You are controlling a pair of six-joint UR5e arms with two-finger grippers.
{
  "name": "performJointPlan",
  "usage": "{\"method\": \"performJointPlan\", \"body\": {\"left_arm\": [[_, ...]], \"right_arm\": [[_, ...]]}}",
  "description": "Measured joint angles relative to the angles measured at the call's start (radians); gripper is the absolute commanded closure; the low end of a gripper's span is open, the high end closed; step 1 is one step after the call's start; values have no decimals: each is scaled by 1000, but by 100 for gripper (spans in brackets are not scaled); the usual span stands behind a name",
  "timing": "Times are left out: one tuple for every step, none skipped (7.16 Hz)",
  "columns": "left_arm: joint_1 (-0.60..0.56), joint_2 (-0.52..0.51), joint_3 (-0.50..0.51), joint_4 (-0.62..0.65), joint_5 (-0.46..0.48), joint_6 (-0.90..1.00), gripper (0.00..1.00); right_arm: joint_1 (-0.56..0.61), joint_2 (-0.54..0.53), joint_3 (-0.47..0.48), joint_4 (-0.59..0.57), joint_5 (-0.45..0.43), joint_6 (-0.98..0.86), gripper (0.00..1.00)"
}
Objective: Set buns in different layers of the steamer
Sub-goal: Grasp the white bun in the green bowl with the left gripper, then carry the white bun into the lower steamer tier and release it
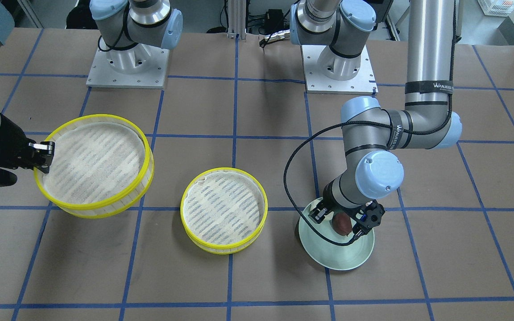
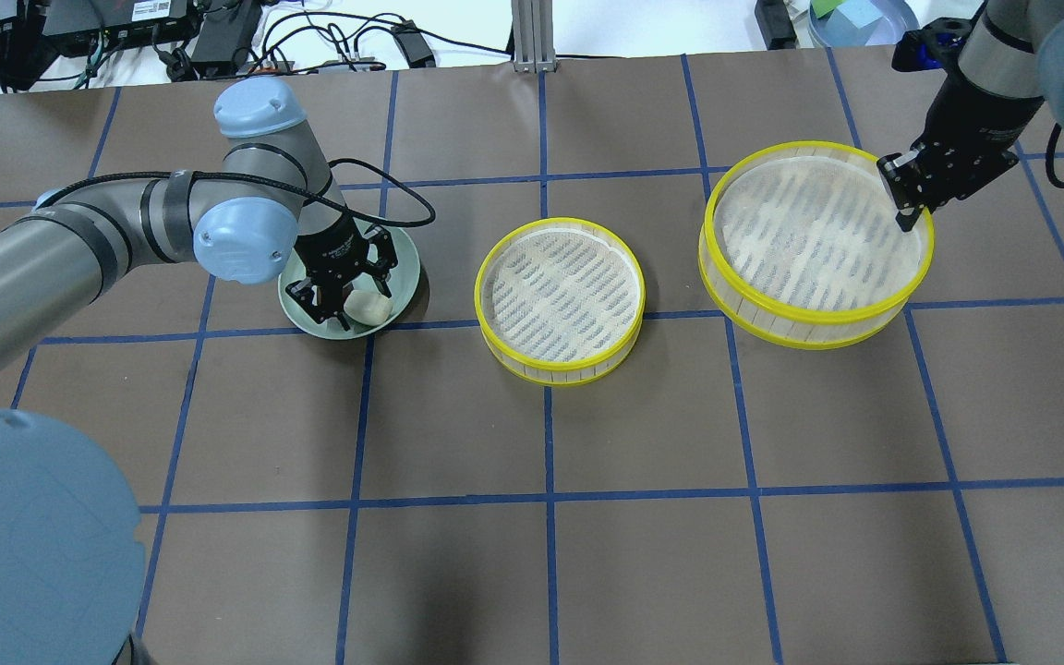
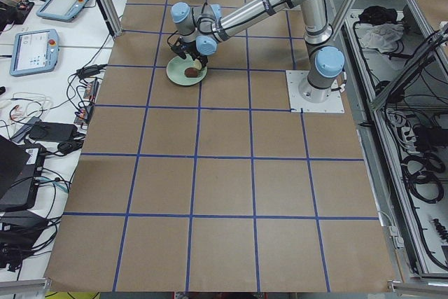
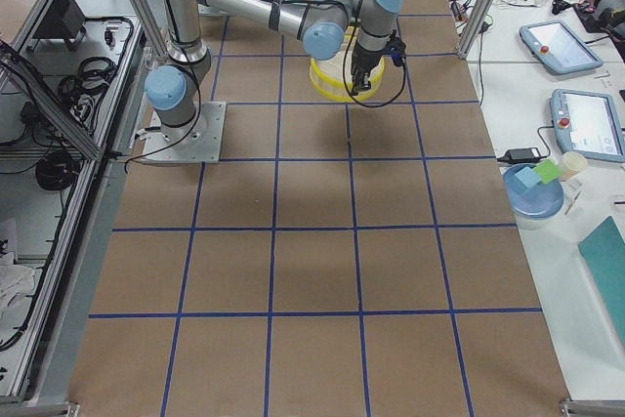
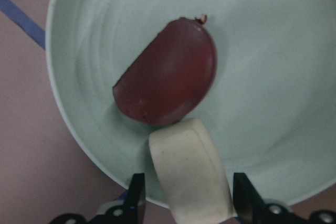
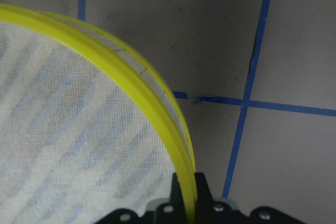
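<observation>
The white bun (image 5: pixel 186 161) lies on the pale green plate (image 5: pixel 273 66) close to its rim. In the left wrist view its long axis runs up from the lower edge with a slight lean to the left. Its upper end points at, and touches, the dark bun (image 5: pixel 168 80). The dark bun sits nearer the plate's middle, a half-oval lump. Its long axis slants from lower left to upper right, its flatter edge faces upper left, and a small nub marks its upper tip. The left tool (image 5: pixel 189 178) hangs over the plate with its jaws spread, one finger on each side of the white bun and a sliver of gap showing on the left, so it grips nothing. The right tool (image 6: pixel 189 182) has its jaws pinched onto the yellow rim of the right tray (image 2: pixel 809 231), one finger inside the rim and one outside. That tray is held up off the bench (image 2: pixel 643 554). The middle tray (image 2: pixel 560 296) stands apart between that tray and the plate, its mesh floor bare. The bench is covered in brown sheeting marked into large squares by blue tape lines (image 2: pixel 550 499), and both arm bases are bolted to it on metal plates. Beside the bench run white side desks with handheld control tablets (image 4: pixel 586 124), loose cables and a blue bowl (image 4: pixel 532 190) holding small coloured blocks. Aluminium framing stands at the bench's edges.
</observation>
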Motion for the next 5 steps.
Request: {"method": "performJointPlan", "body": {"left_arm": [[0,0,0,1,-3,3,100],[0,1,2,5,-5,8,100],[0,7,8,9,-4,24,100],[0,18,20,11,0,46,100],[0,37,46,10,2,60,100]], "right_arm": [[0,-1,1,1,0,-2,100],[0,-1,1,2,0,-4,100],[0,-2,1,2,-2,-7,100],[0,-3,0,1,-8,-15,100],[0,-6,0,0,-10,-25,100]]}}
